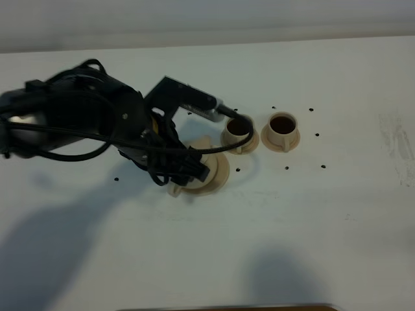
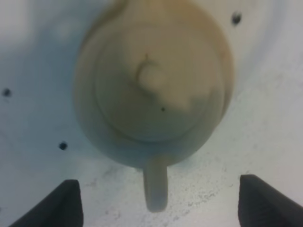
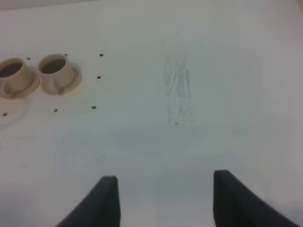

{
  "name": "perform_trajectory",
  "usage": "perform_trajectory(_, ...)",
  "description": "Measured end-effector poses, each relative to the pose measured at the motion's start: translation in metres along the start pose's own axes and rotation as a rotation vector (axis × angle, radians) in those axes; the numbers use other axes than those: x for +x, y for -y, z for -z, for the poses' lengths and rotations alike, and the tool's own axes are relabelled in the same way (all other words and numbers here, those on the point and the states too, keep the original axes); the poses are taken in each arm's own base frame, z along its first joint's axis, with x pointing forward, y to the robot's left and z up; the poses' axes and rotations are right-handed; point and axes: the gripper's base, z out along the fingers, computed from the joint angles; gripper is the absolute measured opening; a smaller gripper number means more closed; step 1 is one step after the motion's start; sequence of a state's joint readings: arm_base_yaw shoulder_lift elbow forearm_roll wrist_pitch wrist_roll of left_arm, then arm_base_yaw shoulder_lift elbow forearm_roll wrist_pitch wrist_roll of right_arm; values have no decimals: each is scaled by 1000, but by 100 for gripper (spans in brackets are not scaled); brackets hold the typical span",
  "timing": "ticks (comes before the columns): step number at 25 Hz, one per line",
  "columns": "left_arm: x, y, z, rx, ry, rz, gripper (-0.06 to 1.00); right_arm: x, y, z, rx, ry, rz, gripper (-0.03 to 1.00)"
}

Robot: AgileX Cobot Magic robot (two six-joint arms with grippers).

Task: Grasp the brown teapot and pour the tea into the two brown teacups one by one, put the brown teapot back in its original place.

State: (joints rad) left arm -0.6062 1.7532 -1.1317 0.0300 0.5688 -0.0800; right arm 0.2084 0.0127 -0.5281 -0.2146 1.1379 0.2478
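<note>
Tan and smooth, the brown teapot (image 2: 154, 85) sits on its big round saucer (image 1: 220, 170) on the white table (image 1: 259, 246). My left gripper (image 2: 156, 201) hangs right over it. Its fingers (image 2: 57, 203) are spread wide, one on each side of the loop handle (image 2: 156, 187), and they touch nothing. My right gripper (image 3: 163, 201) waits well apart over bare table, and its fingers are open and empty too.

The two brown teacups (image 1: 259, 133) stand side by side on their small saucers, just beside the teapot's saucer. Both look dark inside, so I think the tea is in them and my job is nearly done.

What could go wrong? My left arm (image 1: 78, 123) is big and low, and the nearer cup (image 1: 238, 131) is close to it. If I swing sideways when I pull away, I could bump that cup and spill the tea. If I drop down instead of going up, a finger could catch the handle and push the teapot off its saucer. Going straight up looks safest to me.

I see no words, names or stickers on anything. There are only small black dots (image 1: 287, 169) on the table.
</note>
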Motion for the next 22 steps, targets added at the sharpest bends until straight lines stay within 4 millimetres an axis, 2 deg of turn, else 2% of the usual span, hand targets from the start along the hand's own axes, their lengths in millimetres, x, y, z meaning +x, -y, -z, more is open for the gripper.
perform_trajectory(3, -4, -7, 20, -27, 35, -17, 72, 0, 0, 0, 0, 0, 0, 43)
perform_trajectory(6, -5, -22, 29, -63, 28, -2, 71, 0, 0, 0, 0, 0, 0, 43)
perform_trajectory(13, 1, -71, 63, -152, 32, 110, 71, 0, 0, 0, 0, 0, 0, 43)
perform_trajectory(19, 20, -120, 105, -258, 28, 251, 71, 0, 0, 0, 0, 0, 0, 43)
perform_trajectory(22, 36, -142, 133, -316, 52, 334, 71, 0, 0, 0, 0, 0, 0, 43)
